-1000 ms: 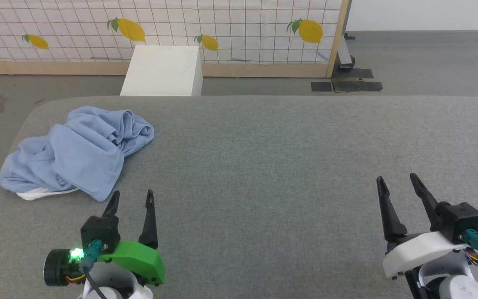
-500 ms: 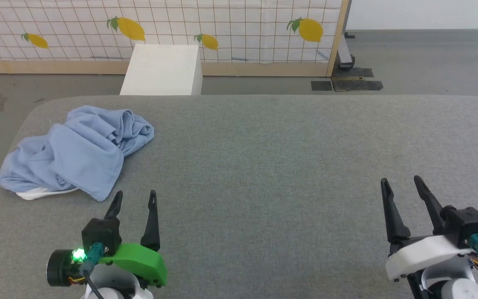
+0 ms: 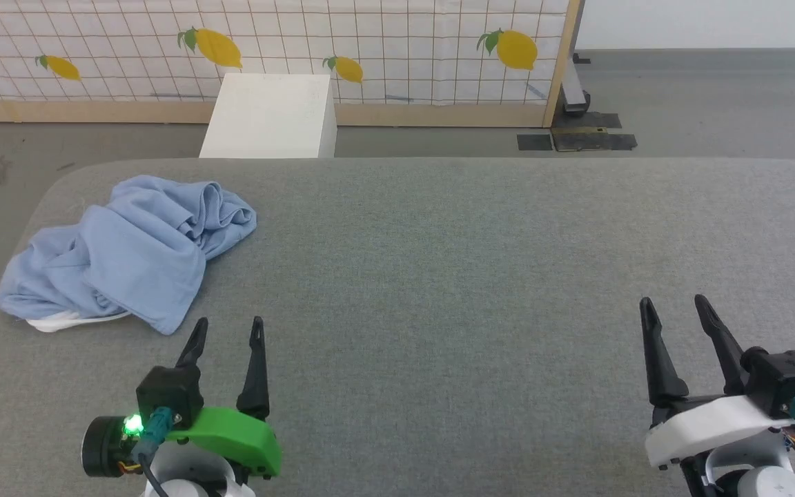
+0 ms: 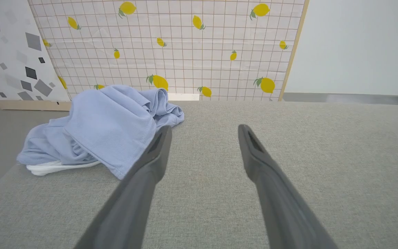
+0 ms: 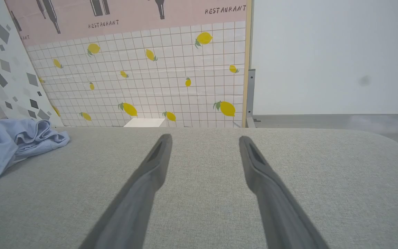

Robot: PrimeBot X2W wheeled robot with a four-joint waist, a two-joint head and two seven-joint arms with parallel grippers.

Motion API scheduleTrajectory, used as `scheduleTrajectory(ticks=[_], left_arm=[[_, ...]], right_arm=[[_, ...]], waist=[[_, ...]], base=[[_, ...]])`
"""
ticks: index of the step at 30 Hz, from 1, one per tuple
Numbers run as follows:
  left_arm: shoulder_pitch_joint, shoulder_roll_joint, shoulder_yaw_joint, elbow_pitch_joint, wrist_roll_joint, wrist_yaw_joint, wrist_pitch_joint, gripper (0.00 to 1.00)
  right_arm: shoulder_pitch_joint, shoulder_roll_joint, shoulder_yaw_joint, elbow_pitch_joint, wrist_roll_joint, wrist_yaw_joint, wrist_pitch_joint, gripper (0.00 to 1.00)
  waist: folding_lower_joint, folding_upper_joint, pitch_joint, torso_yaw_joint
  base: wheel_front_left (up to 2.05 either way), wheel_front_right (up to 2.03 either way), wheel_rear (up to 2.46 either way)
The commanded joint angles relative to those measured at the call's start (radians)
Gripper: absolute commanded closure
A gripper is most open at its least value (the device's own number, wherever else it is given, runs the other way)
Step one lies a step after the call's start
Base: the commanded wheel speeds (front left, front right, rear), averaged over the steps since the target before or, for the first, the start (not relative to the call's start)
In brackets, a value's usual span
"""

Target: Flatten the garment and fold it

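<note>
Garment (image 3: 121,252) lies bunched at the head view's left on the grey padded surface (image 3: 439,262), long axis slanting from lower left, where a white edge (image 3: 59,322) peeks out, to upper right. Left gripper (image 3: 228,322), just below it, and right gripper (image 3: 672,301), lower right, both stand spread and empty.

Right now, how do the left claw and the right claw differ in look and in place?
Colour: the left claw sits on a green mount with a lit green light; the right claw sits on a white mount. Place: the left claw is close to the crumpled garment, not touching it; the right claw is far from it, over the bare grey surface. Shared: both are open and hold nothing.
</note>
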Motion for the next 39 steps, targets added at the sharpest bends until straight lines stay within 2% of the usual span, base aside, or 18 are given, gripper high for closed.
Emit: scheduleTrajectory(ticks=[1, 39], left_arm=[[-0.009, -0.003, -0.001, 0.005, -0.006, -0.006, -0.011, 0.00], [-0.003, -0.005, -0.020, 0.045, -0.042, -0.029, -0.089, 0.00]], right_arm=[[0.011, 0.001, -0.003, 0.005, 0.010, -0.001, -0.013, 0.00], [0.042, 0.001, -0.024, 0.039, 0.066, -0.001, -0.091, 0.00]], waist=[[0.0000, 0.0000, 0.000, 0.000], [0.0000, 0.0000, -0.013, 0.006]], base=[[0.00, 0.00, 0.00], [0.00, 0.00, 0.00]])
